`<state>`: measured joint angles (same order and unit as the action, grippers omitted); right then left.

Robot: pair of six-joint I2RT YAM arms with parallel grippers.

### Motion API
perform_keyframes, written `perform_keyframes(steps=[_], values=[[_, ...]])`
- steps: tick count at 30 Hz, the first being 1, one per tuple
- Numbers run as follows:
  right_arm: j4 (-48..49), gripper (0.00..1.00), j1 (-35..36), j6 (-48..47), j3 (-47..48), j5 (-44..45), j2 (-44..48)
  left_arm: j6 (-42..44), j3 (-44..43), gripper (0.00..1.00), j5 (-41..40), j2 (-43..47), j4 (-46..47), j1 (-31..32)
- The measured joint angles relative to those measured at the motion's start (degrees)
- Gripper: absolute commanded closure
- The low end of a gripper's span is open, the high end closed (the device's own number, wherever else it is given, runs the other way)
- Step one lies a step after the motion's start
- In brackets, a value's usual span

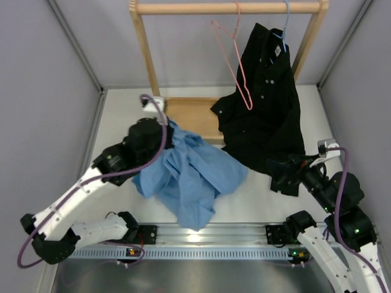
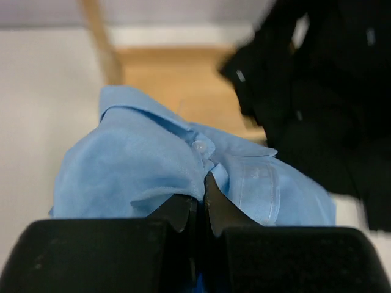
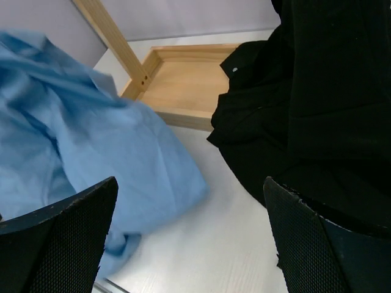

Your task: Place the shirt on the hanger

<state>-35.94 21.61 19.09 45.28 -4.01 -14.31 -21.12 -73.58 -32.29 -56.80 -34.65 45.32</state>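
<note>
Top external view: left tool (image 2: 203, 183) clenched on the shirt (image 1: 189, 174) collar; shirt hanging from that tool, near-left of the hanger (image 1: 235, 61); right tool (image 3: 189, 207) released, empty, near-right of that hanger.

A black button-up shirt (image 1: 269, 116) hung from a pale blue hanger (image 1: 285, 21) on the top rail (image 1: 183, 8) of a wooden rack (image 1: 145, 55), its lower part slumped onto the white table (image 1: 256, 198) and over the right side of the rack's flat wooden base (image 1: 186, 113). Grey walls (image 1: 43, 91) closed in the table on the left, right and far sides, and a slotted metal rail (image 1: 201, 235) ran along its near edge
</note>
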Motion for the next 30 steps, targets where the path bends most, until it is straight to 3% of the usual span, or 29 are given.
perform_keyframes(steps=[6,9,13,21,22,23,25,28,29,30], values=[[0.87,0.01,0.0,1.09,0.04,-1.05,-4.66,-0.26,3.34,1.0,13.73,-17.79,1.31,8.68],[1.14,0.01,0.0,1.03,-0.13,-3.28,-6.91,-0.92,3.37,1.0,15.08,-23.26,1.53,10.47],[4.57,0.01,0.0,0.98,-3.69,-10.71,-8.37,-1.07,3.37,0.99,16.33,-22.45,3.04,10.05],[13.42,0.01,0.02,5.51,-13.14,-22.51,-15.15,0.09,6.32,0.96,32.26,-17.4,9.22,9.94],[14.47,0.0,0.02,6.23,-13.92,-22.84,-15.56,0.0,8.26,0.88,33.53,-15.32,9.31,9.94],[15.63,0.01,0.02,7.1,-14.69,-23.1,-15.96,-0.02,10.1,0.74,34.47,-13.35,9.57,9.94],[17.77,0.01,0.02,8.48,-15.82,-23.41,-16.83,-0.79,14.4,0.73,36.44,-7.76,9.14,9.97],[22.34,0.01,0.02,10.69,-17.27,-23.74,-18.29,-2.6,18.91,0.58,38.77,0.74,7.78,9.97],[23.74,0.01,0.02,11.34,-17.75,-23.8,-18.93,-3.3,20.24,0.41,39.69,3.43,7.58,9.97],[25.51,0.01,0.02,12.24,-18.45,-23.93,-19.85,-3.87,21.46,0.35,40.59,5.81,7.26,9.97]])
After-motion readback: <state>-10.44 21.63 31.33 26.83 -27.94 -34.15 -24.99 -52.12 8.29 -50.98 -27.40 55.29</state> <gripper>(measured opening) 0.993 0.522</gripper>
